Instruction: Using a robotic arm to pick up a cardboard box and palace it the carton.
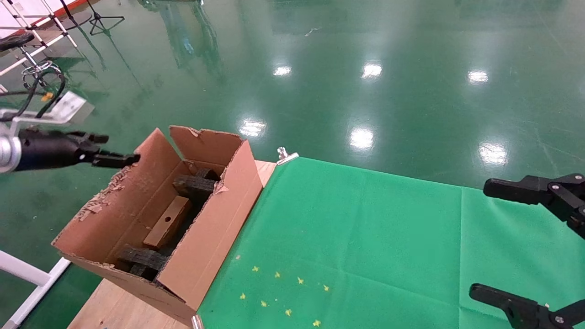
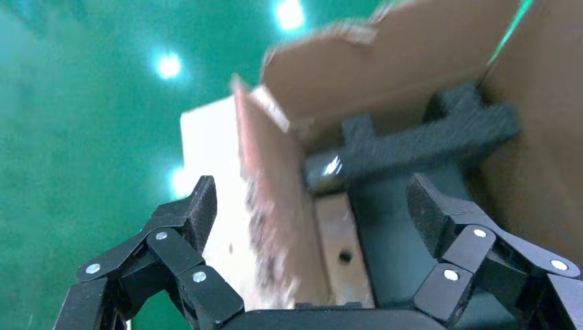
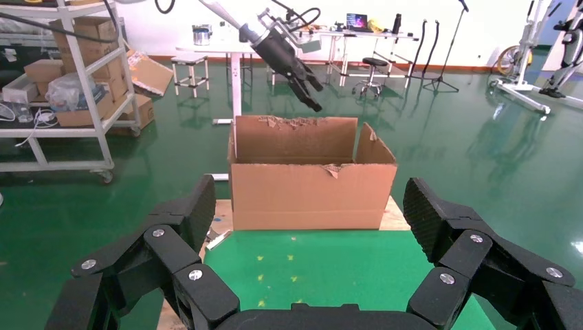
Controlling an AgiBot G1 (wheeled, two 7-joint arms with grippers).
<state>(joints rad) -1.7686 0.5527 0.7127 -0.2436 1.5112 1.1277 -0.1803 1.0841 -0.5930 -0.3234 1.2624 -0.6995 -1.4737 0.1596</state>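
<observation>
Green cloth bare; box lying inside carton. Left gripper spread empty, risks snagging ragged flap. Right gripper parked, spread.

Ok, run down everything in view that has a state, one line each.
cardboard box: lying inside the carton, between black foam blocks, not gripped.
carton: open at the top, flaps ragged and torn, on the table's corner beside the green cloth.
left hand: open, empty, at the carton's outer flap, above its rim.
right hand: open, empty, over the green cloth, apart from the carton.
</observation>
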